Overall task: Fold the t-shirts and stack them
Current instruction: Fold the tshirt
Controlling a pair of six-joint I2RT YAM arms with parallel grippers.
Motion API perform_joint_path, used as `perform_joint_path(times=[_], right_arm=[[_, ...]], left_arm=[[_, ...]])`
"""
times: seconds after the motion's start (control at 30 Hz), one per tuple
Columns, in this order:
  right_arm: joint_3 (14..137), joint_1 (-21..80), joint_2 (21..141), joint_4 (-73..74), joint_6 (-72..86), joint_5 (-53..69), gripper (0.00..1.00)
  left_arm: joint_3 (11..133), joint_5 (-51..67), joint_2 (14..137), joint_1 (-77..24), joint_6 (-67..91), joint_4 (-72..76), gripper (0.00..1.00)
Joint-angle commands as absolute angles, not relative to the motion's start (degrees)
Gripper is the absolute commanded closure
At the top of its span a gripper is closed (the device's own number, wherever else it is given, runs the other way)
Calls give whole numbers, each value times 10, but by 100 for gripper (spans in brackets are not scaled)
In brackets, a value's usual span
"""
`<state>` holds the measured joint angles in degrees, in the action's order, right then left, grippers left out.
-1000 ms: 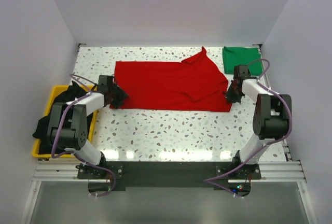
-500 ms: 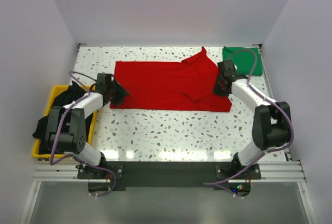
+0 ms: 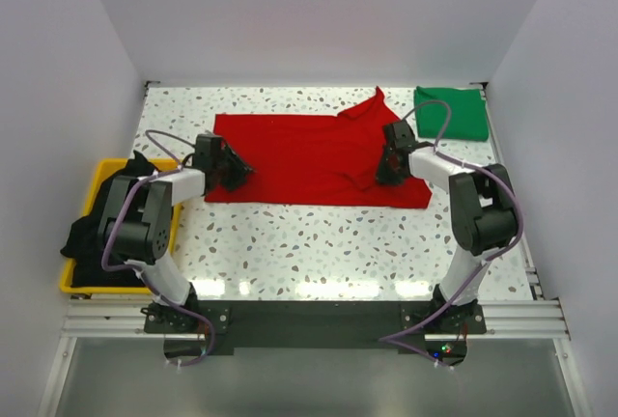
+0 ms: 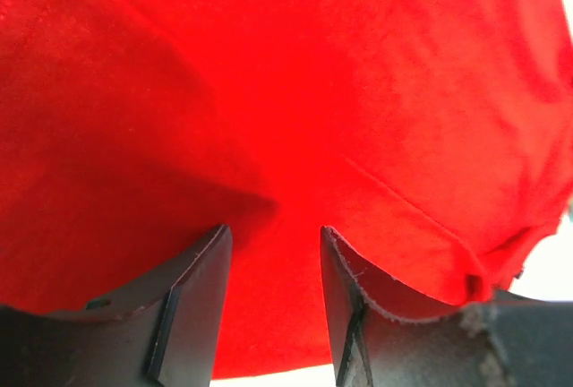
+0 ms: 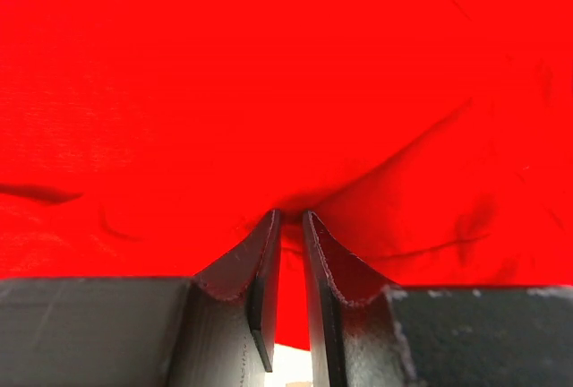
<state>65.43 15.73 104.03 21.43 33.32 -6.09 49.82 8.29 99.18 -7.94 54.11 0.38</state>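
The red t-shirt lies spread flat across the back middle of the table, with a sleeve folded up toward the back right. My left gripper sits low at the shirt's left edge. In the left wrist view it is open, with red cloth lying between the fingers. My right gripper rests on the shirt's right part. In the right wrist view it is slightly open at a raised fold of the red cloth. The green t-shirt lies folded at the back right corner. The black t-shirt is bunched in a bin.
A yellow bin stands off the table's left edge and holds the black shirt. White walls enclose the table on three sides. The speckled tabletop lies in front of the red shirt.
My right gripper has moved left from beyond the shirt's right edge onto the shirt. My left gripper has shifted right onto the shirt's left edge.
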Motion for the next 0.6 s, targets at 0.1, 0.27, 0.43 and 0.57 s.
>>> perform_joint_path(times=[0.1,0.27,0.43,0.57], right_arm=[[594,159,1031,176,373,-68,80],[513,159,989,174,388,-47,80],[450,158,913,183,394,-17,80],[371,158,838,181,406,10,80]], left_arm=[[388,33,963,-80,583,62,50],[330,16,906,-80,599,40,50],[270,-12,838,-80,592,4,49],[244,-18,780,-80,578,-53,49]])
